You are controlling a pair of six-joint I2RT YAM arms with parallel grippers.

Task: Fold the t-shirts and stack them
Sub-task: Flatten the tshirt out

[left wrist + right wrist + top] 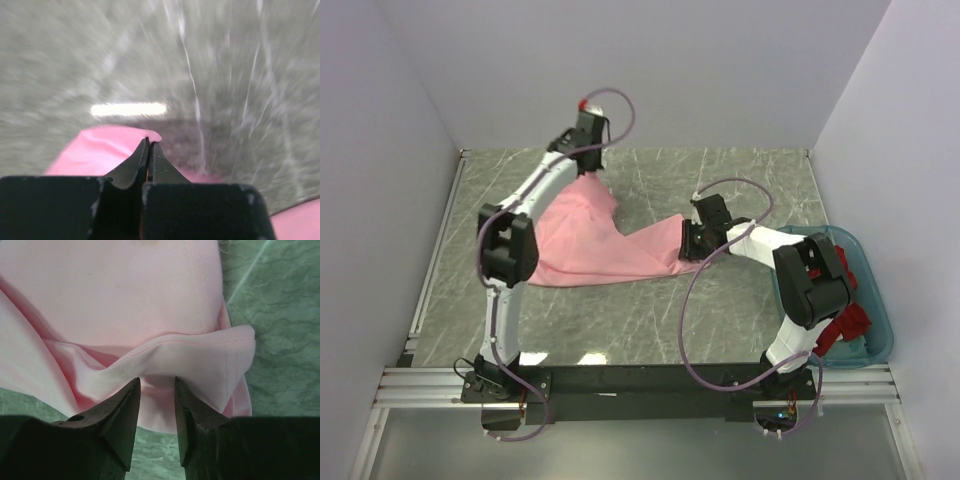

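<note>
You're seeing the left arm [542, 180] and right arm [752, 240] wearing white shells, black joints and lilac cables [682, 325], the right tool [157, 382] showing tapered black fingers [120, 415].

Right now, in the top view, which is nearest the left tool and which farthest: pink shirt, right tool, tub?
1. Pink shirt, pinched in the left tool.
2. Right tool, mid-table.
3. Tub, far right edge.

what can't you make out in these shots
- red t-shirt, top view: mostly hidden by the right arm, lying in the teal tub
- table, left wrist view: smeared by motion blur
- pink t-shirt, right wrist view: cut off by the frame edges; collar and sleeves not tellable
</note>
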